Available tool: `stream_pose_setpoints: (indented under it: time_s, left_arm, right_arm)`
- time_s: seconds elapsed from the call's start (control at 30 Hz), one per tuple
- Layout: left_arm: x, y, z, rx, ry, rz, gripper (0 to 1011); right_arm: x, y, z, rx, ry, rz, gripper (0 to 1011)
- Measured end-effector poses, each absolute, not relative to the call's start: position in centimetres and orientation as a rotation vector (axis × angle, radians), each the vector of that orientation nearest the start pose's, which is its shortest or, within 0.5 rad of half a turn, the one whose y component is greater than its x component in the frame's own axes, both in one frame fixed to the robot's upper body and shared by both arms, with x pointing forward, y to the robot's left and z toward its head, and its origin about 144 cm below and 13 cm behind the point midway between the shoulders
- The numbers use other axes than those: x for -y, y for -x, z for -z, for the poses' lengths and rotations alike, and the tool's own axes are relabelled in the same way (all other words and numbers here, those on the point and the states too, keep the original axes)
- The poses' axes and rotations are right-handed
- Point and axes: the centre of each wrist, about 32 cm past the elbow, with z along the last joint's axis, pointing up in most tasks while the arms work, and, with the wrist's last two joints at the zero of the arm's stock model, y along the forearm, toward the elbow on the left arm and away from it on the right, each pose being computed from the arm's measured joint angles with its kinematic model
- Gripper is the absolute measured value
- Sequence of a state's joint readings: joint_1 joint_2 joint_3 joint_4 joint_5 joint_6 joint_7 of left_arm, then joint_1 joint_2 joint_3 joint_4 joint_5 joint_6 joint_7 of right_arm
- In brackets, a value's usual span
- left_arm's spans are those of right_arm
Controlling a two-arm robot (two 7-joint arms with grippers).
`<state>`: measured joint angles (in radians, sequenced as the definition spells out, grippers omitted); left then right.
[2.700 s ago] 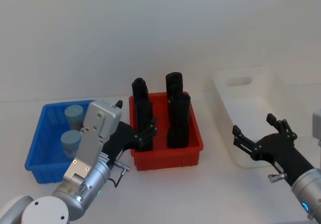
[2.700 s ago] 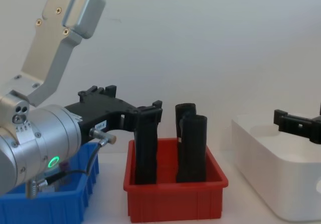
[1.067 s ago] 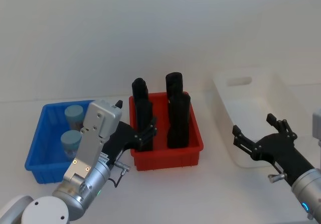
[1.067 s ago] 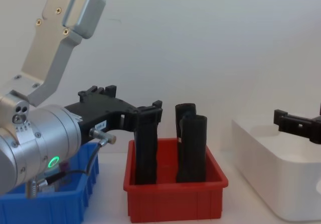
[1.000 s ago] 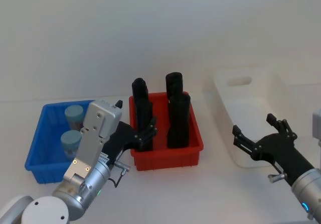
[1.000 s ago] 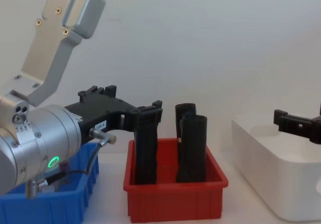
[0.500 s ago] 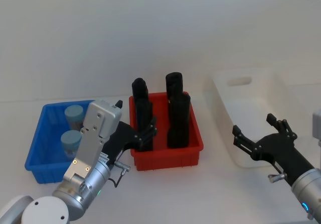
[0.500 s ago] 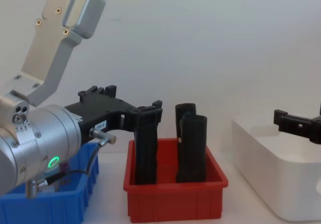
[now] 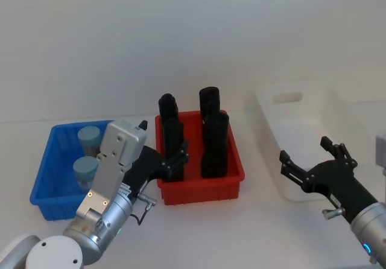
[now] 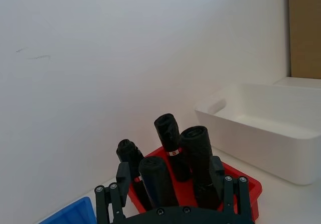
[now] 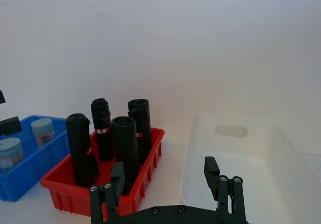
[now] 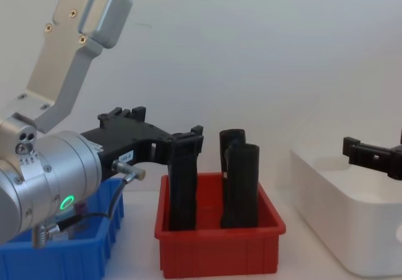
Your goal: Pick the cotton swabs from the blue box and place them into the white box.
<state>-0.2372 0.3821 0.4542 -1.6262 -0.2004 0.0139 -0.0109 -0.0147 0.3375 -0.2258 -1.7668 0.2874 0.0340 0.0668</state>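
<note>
Head view: 2 cotton swabs [image 9: 85,167] in blue box [image 9: 54,211]; rolls [image 9: 215,137] in red bin [image 9: 199,193]

At the table's [image 9: 199,233] left, the blue box [image 9: 41,181] stands open-topped, its floor bare around two cotton swabs [image 9: 85,167]. The left arm hangs over its near right corner. The left gripper [image 10: 170,185] is spread wide by the red bin [image 9: 199,193]. Mid-table, tall black rolls [image 9: 215,139] jut above that bin's rim, barring a low crossing. At the right, the white box [image 9: 269,119] gapes open, and the right gripper [image 11: 163,181], spread, hovers off its near left corner.
</note>
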Motion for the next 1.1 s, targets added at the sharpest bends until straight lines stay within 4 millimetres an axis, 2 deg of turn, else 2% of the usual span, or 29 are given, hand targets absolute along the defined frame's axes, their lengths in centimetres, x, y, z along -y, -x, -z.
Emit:
stream_pose_setpoints:
  time_s: [0.37, 1.1]
  left_arm:
    - [-20.5, -49.4, -120.4, 0.250, -0.064, -1.132, 1000]
    - [-24.2, -50.7, -119.7, 0.113, -0.105, -1.251, 1000]
  right_arm:
    - [23.7, -44.3, -118.9, 0.075, -0.026, 1.229, 1002]
    - [23.7, -44.3, -118.9, 0.075, -0.026, 1.229, 1002]
